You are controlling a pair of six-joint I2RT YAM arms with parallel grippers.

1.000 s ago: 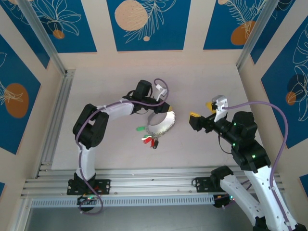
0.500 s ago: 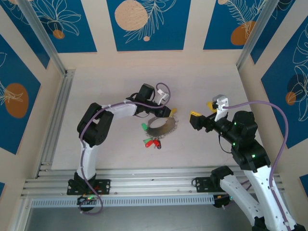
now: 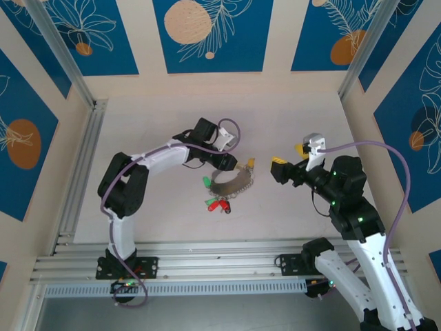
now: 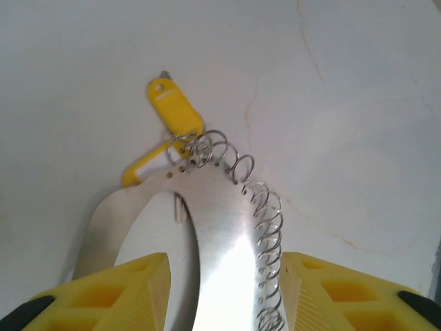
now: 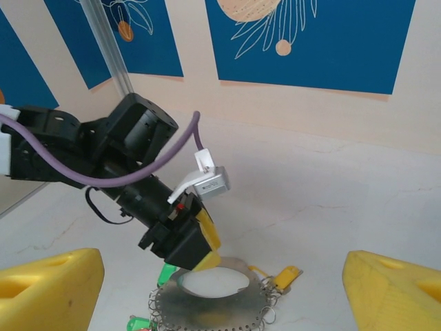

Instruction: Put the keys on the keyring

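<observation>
The left arm's elbow has swung out leftward since half a second ago. The left claw [image 4: 225, 293] has drawn back, half-open, having let go of the band of the keyring [image 3: 231, 183], which now droops flatter beneath its tips. A yellow tag [image 4: 173, 107] lies just beyond them. Well to the right, the right claw [image 3: 289, 158] gapes wide, empty and unmoved. Pale table [image 3: 289, 117]; blue-panelled walls [image 3: 207, 34].

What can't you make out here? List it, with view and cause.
- Whether the left gripper still touches the keyring: left wrist view, the bottom edge cuts off the contact.
- The keyring's near half: right wrist view, cut off by the bottom edge.
- Single keys among the tags: top view, too small.
</observation>
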